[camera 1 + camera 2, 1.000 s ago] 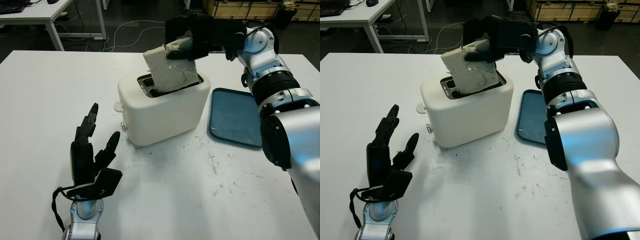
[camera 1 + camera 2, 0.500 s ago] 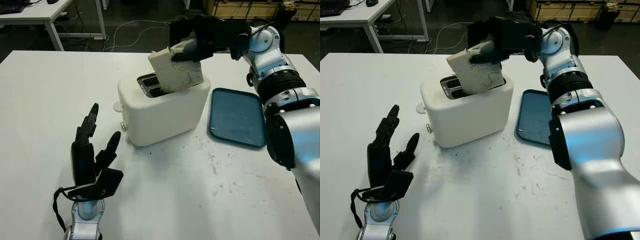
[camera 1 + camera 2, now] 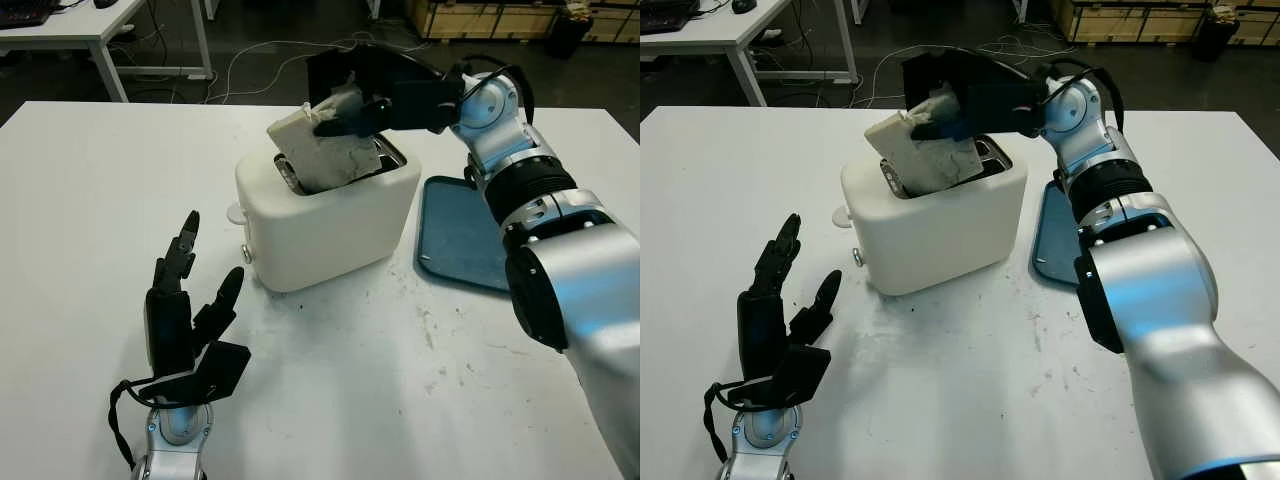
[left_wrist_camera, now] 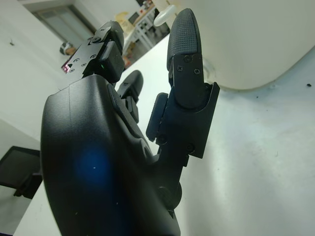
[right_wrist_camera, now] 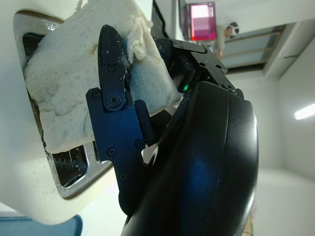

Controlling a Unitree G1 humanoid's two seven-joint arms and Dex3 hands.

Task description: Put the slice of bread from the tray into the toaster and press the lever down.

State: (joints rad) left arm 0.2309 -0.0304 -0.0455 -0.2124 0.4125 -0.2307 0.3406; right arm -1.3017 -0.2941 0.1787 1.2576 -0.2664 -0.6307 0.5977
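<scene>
At upper centre, the right hand (image 3: 350, 105) grips the bread (image 3: 320, 150), tilted, its lower edge in the toaster (image 3: 325, 215) slot. The left hand (image 3: 185, 320), lower left, is open, holding nothing.

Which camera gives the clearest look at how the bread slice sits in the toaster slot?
The right wrist view: it shows the bread slice close up, its lower edge in the toaster slot, with the right hand gripping it. The eye views show the slice tilted and partly hidden by fingers. The left wrist view shows toaster wall.
</scene>
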